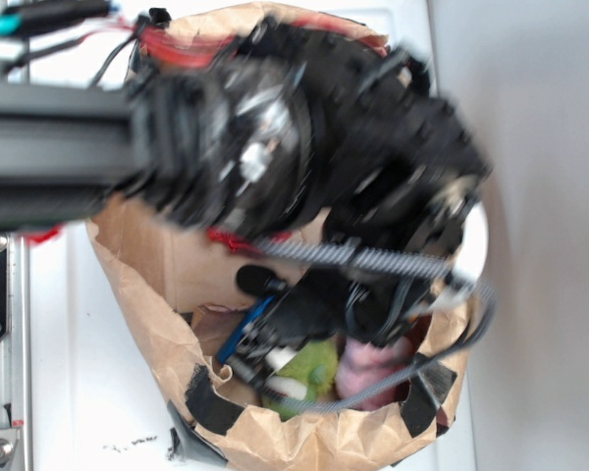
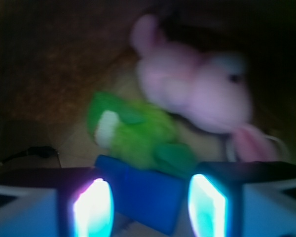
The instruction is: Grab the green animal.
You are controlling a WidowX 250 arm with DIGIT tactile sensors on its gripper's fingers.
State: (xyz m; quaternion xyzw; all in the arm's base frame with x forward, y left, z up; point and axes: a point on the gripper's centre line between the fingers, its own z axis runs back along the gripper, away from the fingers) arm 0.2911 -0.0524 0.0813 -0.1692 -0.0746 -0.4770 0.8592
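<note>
Inside the paper bag (image 1: 167, 265), gripper (image 2: 150, 205) hangs over the toys, jaws apart, holding nothing.
Green animal (image 2: 138, 131) lies on the bag floor, just beyond the fingertips (image 2: 93, 207), partly on a blue block (image 2: 148, 195) that sits between them. Pink bunny (image 2: 197, 89) touches the green animal's far side. Exterior view: arm reaches into the bag, green animal near its front rim, bunny beside it. Both views blurry.

Green animal (image 2: 138, 131) in bag (image 1: 147, 265), btwn pink bunny (image 2: 197, 89) & block (image 2: 148, 197); gripper (image 2: 150, 205) above.
</note>
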